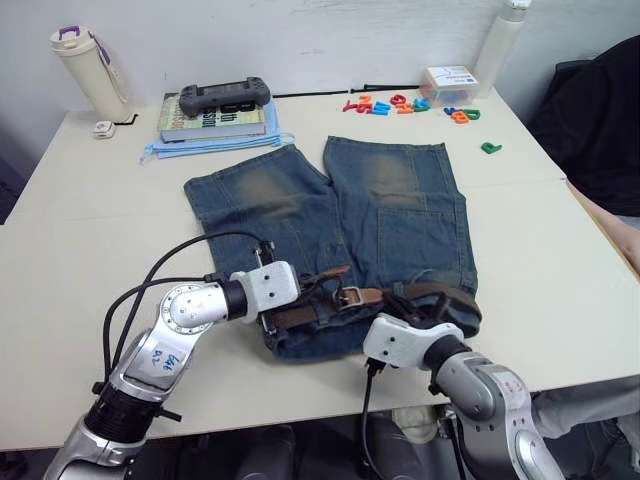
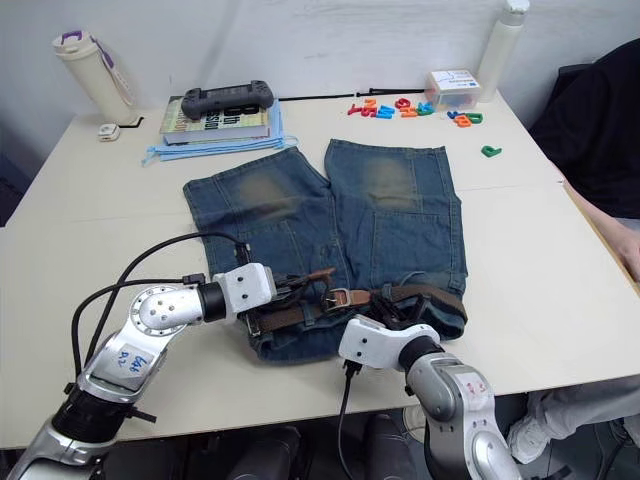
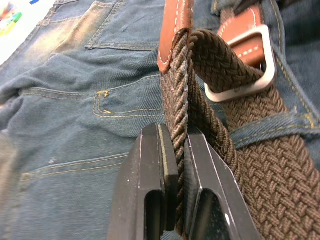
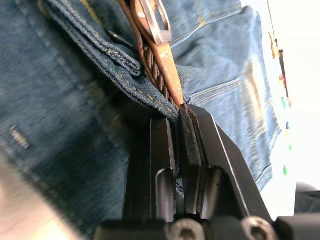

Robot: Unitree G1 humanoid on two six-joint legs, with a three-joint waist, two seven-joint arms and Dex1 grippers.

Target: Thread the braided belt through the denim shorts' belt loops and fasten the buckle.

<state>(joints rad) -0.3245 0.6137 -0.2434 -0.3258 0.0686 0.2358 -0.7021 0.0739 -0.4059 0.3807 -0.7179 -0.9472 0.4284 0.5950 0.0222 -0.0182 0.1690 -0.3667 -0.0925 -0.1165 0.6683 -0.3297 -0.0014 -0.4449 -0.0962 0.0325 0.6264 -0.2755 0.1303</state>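
Denim shorts lie flat on a white table, waistband toward the table's near edge and legs pointing away. The braided belt runs along the waistband, its tan leather tip lifted above the cloth near the middle. Left: the left gripper is clamped on the braided strap just short of the tip; in the left wrist view both fingers press the weave between them. Centre: the silver buckle lies on the waistband, the strap passing through its frame. Right: the right gripper is closed on the waistband's denim edge with the belt's leather end against it. Far edge of table, left to right: tumbler, book with game controller on top, coloured plastic letters, white bottle.
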